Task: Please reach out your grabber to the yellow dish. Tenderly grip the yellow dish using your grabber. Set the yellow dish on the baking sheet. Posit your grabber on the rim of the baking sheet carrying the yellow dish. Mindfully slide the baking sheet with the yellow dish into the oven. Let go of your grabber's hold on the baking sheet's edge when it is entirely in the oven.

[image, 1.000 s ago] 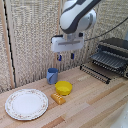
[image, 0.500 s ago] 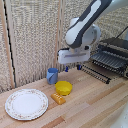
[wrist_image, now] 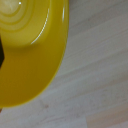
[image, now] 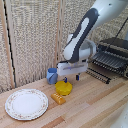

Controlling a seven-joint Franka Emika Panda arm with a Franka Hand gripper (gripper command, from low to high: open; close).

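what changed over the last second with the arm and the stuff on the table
The white arm's hand came down from above the table to sit just over the small round yellow bowl, with one finger at its rim. No grip shows yet. The bowl, blue mug, patterned white plate, orange block and dark tray stayed put.

We note that the end effector (image: 71,77) stands over the yellow dish (image: 63,87) in the exterior view; its fingers are spread apart, but whether they touch the rim cannot be told, the picture being too coarse. In the wrist view the yellow dish (wrist_image: 27,47) is cut off by the picture's edges, and a dark sliver at one edge is too little to identify. The oven (image: 116,50) and the baking sheet (image: 109,61) run off the exterior view's right edge. The blue mug (image: 52,75) is just left of the end effector. The arm's upper part leaves the frame.
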